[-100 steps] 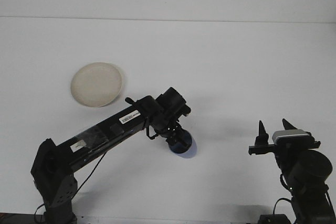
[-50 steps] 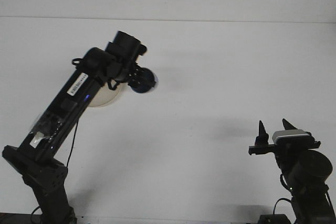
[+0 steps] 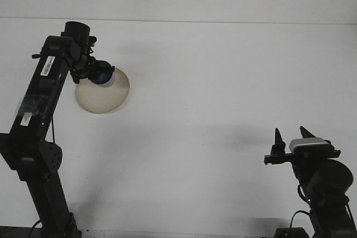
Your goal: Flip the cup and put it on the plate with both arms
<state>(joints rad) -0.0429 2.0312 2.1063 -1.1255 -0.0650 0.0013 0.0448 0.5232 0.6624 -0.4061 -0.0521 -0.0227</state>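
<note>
A dark blue cup (image 3: 104, 75) is held over the far edge of the cream plate (image 3: 106, 96) at the left of the white table. My left gripper (image 3: 96, 74) is shut on the cup, with the arm reaching up from the lower left and hiding part of the plate's far rim. I cannot tell whether the cup touches the plate. My right gripper (image 3: 291, 137) stands open at the lower right, its two dark fingers pointing up with nothing between them.
The white table (image 3: 223, 93) stretches between the two arms, and its far edge meets a pale wall at the top. The right arm's base (image 3: 326, 193) fills the lower right corner.
The left arm lifted the blue cup from the table's middle and swung it up and left, bringing it over the plate. The right arm has stayed still.
</note>
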